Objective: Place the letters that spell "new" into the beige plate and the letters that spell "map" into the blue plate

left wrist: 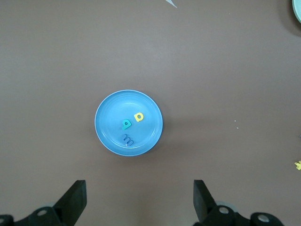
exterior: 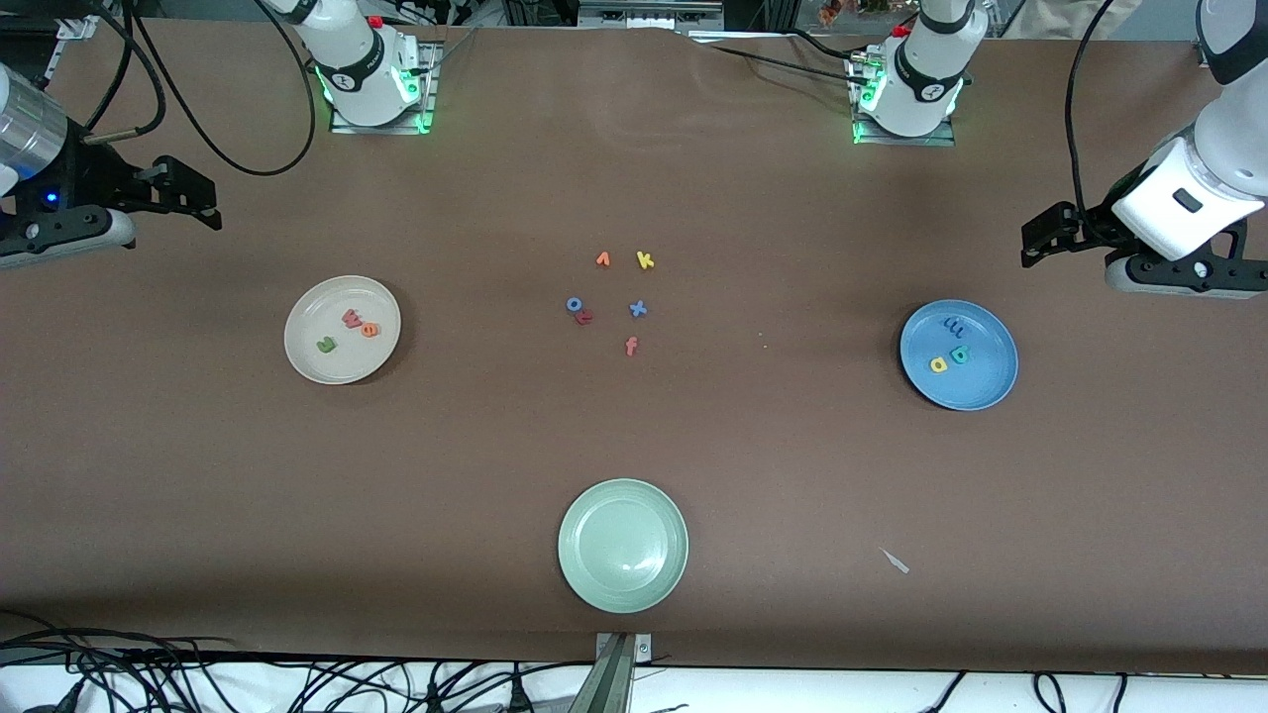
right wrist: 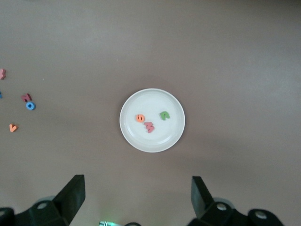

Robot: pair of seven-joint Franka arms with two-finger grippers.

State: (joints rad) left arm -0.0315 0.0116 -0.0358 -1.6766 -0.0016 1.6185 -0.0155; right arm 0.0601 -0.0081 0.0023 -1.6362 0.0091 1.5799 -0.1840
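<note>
The beige plate [exterior: 332, 368] lies toward the right arm's end of the table and holds the green "n" [exterior: 326, 345], orange "e" [exterior: 369, 330] and pinkish-red "w" [exterior: 352, 318]. My right gripper [exterior: 210, 203] hangs open and empty over bare table beside it; its wrist view shows the plate [right wrist: 155, 100] ahead of the gripper [right wrist: 138, 195]. The blue plate [exterior: 983, 386], toward the left arm's end, holds the blue "m" [exterior: 954, 324], teal "a" [exterior: 959, 355] and yellow "p" [exterior: 938, 364]. My left gripper [exterior: 1035, 246] is open and empty over the table beside that plate [left wrist: 110, 108].
A pale green plate [exterior: 623, 584] with nothing in it sits nearest the front camera. Loose letters lie mid-table: orange "v" [exterior: 602, 259], yellow "k" [exterior: 645, 260], blue "o" [exterior: 574, 305], blue "x" [exterior: 638, 309], orange-red "f" [exterior: 631, 346]. A small scrap [exterior: 896, 560] lies near the front edge.
</note>
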